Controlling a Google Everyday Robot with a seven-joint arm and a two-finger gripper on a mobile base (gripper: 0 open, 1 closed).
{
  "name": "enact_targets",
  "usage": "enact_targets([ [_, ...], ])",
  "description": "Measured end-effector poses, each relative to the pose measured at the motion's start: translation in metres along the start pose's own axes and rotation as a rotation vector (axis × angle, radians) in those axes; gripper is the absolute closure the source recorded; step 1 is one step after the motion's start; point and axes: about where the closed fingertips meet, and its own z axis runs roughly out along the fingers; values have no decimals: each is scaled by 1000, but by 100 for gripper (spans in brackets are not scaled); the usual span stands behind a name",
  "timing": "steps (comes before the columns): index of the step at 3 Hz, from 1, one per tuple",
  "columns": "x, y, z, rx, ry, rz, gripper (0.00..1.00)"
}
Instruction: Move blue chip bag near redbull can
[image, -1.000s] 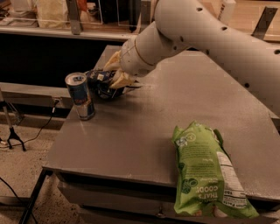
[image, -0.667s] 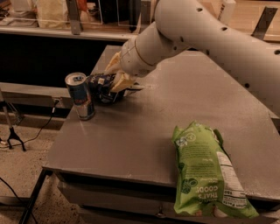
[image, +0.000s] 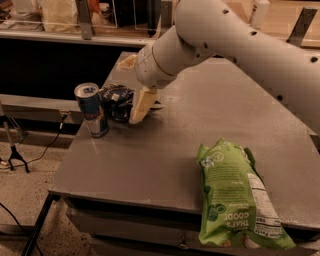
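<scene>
The job looked nearly done. The blue chip bag lay on the table just beside the can, which stood upright near the table's left edge; whether the two touched could not be told. What seemed left was for the arm to draw away without dragging the bag. The arm reached in from the upper right, bent down toward the far left corner. The gripper sat low on the bag's right side, its jaws apparently spread and released, one pale finger against the bag's edge. A larger green bag lay well apart at the front right.
</scene>
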Motion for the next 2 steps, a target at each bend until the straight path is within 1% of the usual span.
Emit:
enact_targets([
  [1,0,0,0,0,0,0,0],
  [2,8,11,-22,19,11,26,0],
])
